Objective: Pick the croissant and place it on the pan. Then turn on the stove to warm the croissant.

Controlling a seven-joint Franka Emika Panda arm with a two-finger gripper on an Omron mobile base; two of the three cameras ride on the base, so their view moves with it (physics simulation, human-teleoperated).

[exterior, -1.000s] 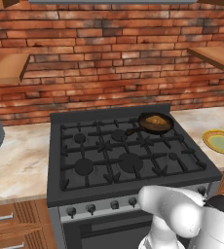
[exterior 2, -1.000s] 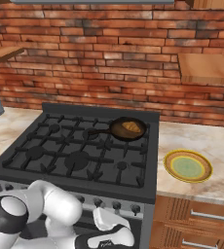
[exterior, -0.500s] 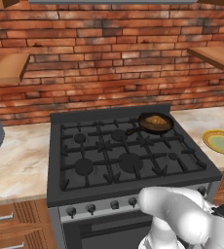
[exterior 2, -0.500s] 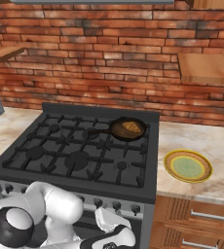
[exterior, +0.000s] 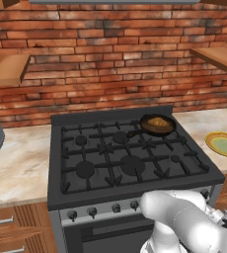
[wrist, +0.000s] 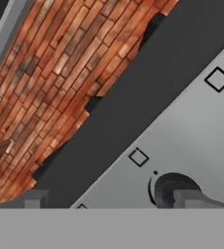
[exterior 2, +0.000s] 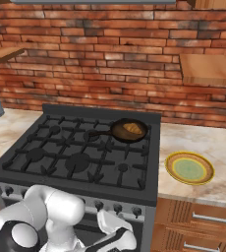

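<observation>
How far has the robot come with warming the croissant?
Done: the croissant lies in the pan, which sits on the stove's back right burner. In hand: the open gripper is down at the silver front panel, close to a knob, not gripping it. Left: turning the knob; no flame shows under the pan.

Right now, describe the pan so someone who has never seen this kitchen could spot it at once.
Find the wide black stove set against the brick wall, then look to its back right burner. There sits the pan, small, round and dark, with a short handle pointing toward the middle of the grates and a golden croissant inside. The flat yellow-green plate lies off the stove, on the counter to its right.
</observation>
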